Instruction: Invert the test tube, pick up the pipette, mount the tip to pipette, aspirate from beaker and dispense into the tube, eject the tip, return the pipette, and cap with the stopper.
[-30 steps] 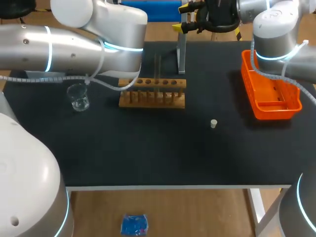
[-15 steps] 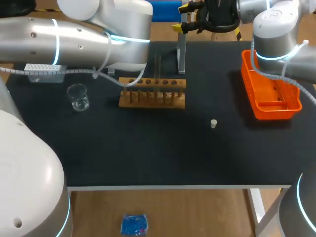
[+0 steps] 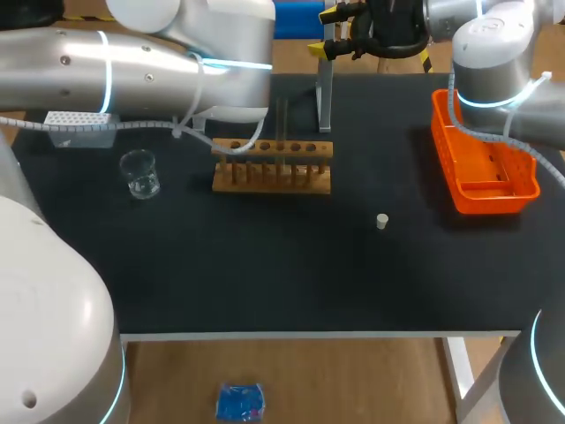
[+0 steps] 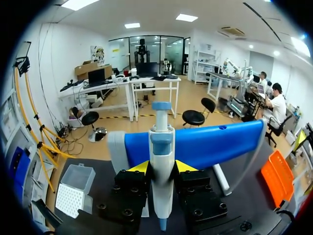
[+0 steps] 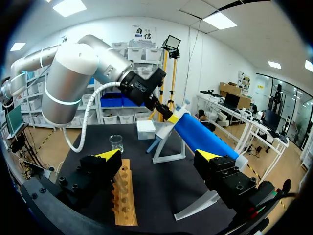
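A white pipette (image 4: 161, 161) with a blue top stands upright between the yellow tips of my left gripper (image 4: 162, 167), which is shut on it, right in front of the blue bar (image 4: 205, 144) of the pipette stand. In the right wrist view, my left gripper (image 5: 164, 110) sits at that bar's upper end. My right gripper (image 5: 160, 161) is wide open and holds nothing, at the table's back (image 3: 328, 31) near the stand's post (image 3: 324, 88). A thin test tube (image 3: 282, 124) seems to stand in the wooden rack (image 3: 272, 166). The beaker (image 3: 139, 173), tip box (image 3: 79, 128) and stopper (image 3: 381, 221) rest on the table.
An orange tray (image 3: 484, 163) lies at the right side. The rack (image 5: 124, 193) runs away below my right gripper, with the beaker (image 5: 116, 143) and tip box (image 5: 145, 129) beyond it. My left arm (image 3: 132, 62) spans the back left of the table.
My left arm has shifted right and toward the back, uncovering the tip box. The right arm and the things on the table have not moved.
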Robot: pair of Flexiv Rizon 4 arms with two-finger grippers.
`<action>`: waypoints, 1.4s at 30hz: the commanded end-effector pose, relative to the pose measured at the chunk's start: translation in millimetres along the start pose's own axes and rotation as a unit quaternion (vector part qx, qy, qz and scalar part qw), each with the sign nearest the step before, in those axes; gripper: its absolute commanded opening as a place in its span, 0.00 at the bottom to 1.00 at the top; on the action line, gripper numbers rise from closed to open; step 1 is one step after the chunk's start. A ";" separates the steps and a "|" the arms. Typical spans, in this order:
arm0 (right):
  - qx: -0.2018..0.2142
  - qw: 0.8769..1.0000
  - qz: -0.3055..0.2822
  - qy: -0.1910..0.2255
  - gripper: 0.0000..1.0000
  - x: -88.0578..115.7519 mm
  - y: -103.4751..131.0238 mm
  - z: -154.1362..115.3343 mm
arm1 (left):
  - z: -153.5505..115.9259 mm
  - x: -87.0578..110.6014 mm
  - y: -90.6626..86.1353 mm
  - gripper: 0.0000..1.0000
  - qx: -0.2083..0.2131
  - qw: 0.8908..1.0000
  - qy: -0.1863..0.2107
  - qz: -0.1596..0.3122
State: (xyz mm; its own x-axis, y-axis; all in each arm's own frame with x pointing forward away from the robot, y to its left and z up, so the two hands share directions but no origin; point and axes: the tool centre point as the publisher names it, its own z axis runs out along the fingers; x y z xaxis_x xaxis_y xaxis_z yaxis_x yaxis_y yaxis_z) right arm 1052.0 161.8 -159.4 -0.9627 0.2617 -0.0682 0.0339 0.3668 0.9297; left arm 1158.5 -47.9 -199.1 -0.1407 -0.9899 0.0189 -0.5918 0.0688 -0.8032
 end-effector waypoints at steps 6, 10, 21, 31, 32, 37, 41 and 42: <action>0.001 1.000 0.000 0.001 1.00 -0.1 0.6 -0.7 | 2.9 4.0 2.6 0.00 -0.008 1.000 0.002 -0.001; 0.001 1.000 0.000 0.001 1.00 -0.1 0.6 -0.7 | 3.4 4.7 3.1 0.47 -0.010 1.000 0.003 -0.001; 0.001 1.000 0.000 0.001 1.00 -0.1 0.6 -0.7 | 0.3 7.4 1.2 0.77 -0.005 1.000 0.005 0.000; 0.001 1.000 0.000 0.001 1.00 -0.1 0.6 -0.7 | -23.7 7.7 -16.6 0.83 0.017 1.000 0.001 0.011; 0.001 1.000 0.000 0.001 1.00 -0.1 0.6 -0.7 | -27.1 7.7 -18.2 0.84 0.020 1.000 0.005 0.015; 0.001 1.000 0.000 0.001 1.00 -0.1 0.6 -0.7 | -47.5 6.5 -22.5 1.00 0.036 0.997 0.056 0.039; 0.001 1.000 0.000 0.001 1.00 -0.1 0.6 -0.7 | -70.8 -0.4 -26.0 1.00 0.086 0.985 0.113 0.101; 0.001 1.000 0.000 0.001 1.00 -0.1 0.6 -0.7 | -76.4 -1.0 -27.0 1.00 0.101 0.979 0.130 0.117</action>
State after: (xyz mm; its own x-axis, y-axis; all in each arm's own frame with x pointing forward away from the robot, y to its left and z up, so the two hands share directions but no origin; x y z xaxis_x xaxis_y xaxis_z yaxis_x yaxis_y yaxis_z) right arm 1052.0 161.8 -159.4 -0.9627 0.2616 -0.0683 0.0338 0.3668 0.9297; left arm 1139.9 -60.4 -139.2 -0.2858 -0.9555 -0.0733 -0.4627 0.2046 -0.8626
